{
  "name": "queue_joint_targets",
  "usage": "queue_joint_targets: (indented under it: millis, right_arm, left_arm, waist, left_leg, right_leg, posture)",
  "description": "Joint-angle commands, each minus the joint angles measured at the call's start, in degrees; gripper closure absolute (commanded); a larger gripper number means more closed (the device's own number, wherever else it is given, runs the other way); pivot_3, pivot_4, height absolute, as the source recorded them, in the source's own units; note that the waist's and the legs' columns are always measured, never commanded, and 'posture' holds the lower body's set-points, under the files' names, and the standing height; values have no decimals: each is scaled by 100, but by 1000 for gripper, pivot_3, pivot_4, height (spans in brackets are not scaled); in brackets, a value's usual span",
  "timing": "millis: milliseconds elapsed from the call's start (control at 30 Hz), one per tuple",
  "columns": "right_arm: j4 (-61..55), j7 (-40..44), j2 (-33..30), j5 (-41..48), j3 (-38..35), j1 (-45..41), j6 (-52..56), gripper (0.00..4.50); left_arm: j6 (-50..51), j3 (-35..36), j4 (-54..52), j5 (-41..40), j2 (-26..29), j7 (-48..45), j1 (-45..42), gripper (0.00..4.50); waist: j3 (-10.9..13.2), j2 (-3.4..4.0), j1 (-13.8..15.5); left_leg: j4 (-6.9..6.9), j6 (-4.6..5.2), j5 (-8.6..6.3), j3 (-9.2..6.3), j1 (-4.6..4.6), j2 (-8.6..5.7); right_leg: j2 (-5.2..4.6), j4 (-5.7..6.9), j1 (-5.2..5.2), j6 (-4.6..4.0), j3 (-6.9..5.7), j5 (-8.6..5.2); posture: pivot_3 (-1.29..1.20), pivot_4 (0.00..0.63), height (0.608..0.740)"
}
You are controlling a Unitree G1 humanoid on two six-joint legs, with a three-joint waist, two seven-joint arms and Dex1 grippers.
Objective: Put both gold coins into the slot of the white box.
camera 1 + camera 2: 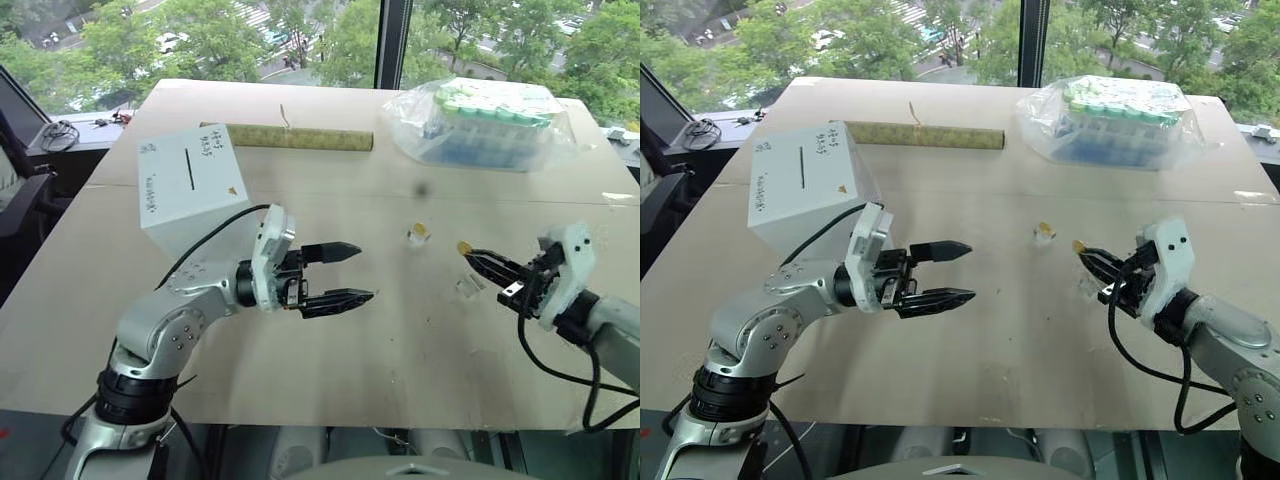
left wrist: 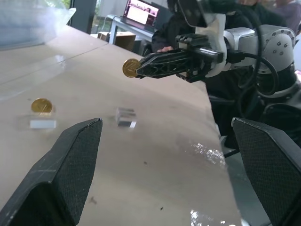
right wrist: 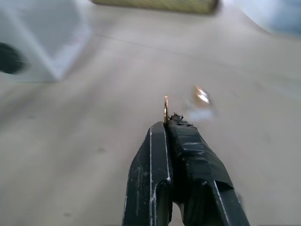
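Nearest the camera: left gripper (image 1: pixel 340 273), held above the near part of the table (image 1: pixel 420 360), pointed toward the right arm, fingers spread wide with nothing between them. Opposite it, right gripper (image 1: pixel 468 254), raised off the tabletop and aimed back toward the left one, fingers clamped tight on one gold coin (image 2: pixel 130 68), pinched by its edge at the very tips, most of the disc standing clear of the black fingers. Well apart, the two grippers, with bare table between.

Second gold coin (image 1: pixel 421 231) seen standing upright in a small clear holder (image 2: pixel 43 123) near the table's middle, farther from the camera than both grippers and roughly between them. Another clear holder (image 2: pixel 126 117) lay empty on the table just beside the right gripper, below the lifted coin.

White box (image 1: pixel 190 188) stood at the left side of the table, behind the left arm, slanted face up, thin black slot (image 1: pixel 190 168) running along that face, blue handwriting beside it and a small gold triangle near its lower corner. Nothing in or at the slot.

Farther back: long yellowish tube (image 1: pixel 290 137) lying across the table, and at the far right a clear bag of green-capped tubes (image 1: pixel 490 122).
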Motion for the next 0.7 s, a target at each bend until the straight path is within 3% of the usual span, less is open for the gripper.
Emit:
queue_joint_targets:
  millis: [33,100,400,500,567,700]
  right_arm:
    - [-295,207,-362,566,107,-280,-129,4500]
    - [-336,397,-624,666,268,-420,-169,4500]
    - [-229,857,-1263,803,863,-975,-520,4500]
    - [-210,898,-1306,773,1044,-1107,-628,4500]
    - [-204,879,-1303,790,1135,-1172,-675,4500]
    - [-208,849,-1307,811,1264,-1254,-743,4500]
  left_arm:
    - [233,175,-22,-432,-68,73,-278,542]
    - [342,185,49,-536,-108,140,-441,1158]
    - [404,11,373,-489,-56,-283,-862,1158]
    - [347,-63,392,-433,-66,-463,-843,1999]
    - [296,-98,390,-363,-66,-539,-838,2875]
    - [241,-181,330,-234,-101,-637,-839,2875]
  waist:
    - [-1,-1,1]
    - [1,2,0]
    - [1,-3,0]
    - [1,-3,0]
    - [1,-3,0]
    - [1,-3,1]
  left_leg:
    - [0,0,0,0,0,0]
    - [0,0,0,0,0,-1]
    - [0,0,0,0,0,-3]
    - [0,0,0,2,0,-3]
    - [0,0,0,1,-1,-3]
    - [0,0,0,1,-1,-3]
  right_leg:
    - [0,0,0,0,0,0]
    - [0,-1,1,-1,0,0]
    - [0,-1,0,-10,0,6]
    - [0,-1,0,-10,1,6]
    - [0,-2,0,-10,1,6]
    - [0,-2,0,-12,0,7]
  posture:
    - [0,150,740]
    - [0,150,740]
    - [0,150,740]
    - [0,150,740]
    - [0,150,740]
    - [0,150,740]
